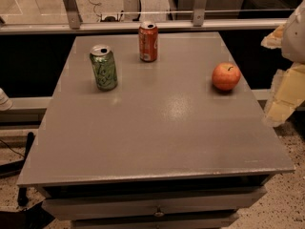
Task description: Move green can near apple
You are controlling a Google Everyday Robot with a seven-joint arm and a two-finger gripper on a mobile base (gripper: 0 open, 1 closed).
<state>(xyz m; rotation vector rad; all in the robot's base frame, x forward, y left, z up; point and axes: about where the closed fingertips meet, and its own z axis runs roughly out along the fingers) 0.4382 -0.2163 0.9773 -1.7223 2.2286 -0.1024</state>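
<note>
I see one green can (104, 68), one orange can (148, 42) near it, one apple (226, 76); gripper (286, 89) at right edge, openness I cannot tell.

Grey table (157, 142); speckled floor (286, 209); metal railing (143, 26) behind; dim warm light.

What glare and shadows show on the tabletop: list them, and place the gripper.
Camera view: warm, dim light; a soft sheen on the grey table right of centre; the green can, the orange-red can and the apple cast only short, faint shadows at their bases; the gripper, brightly lit, hangs off the table's right edge, beyond the apple.
</note>
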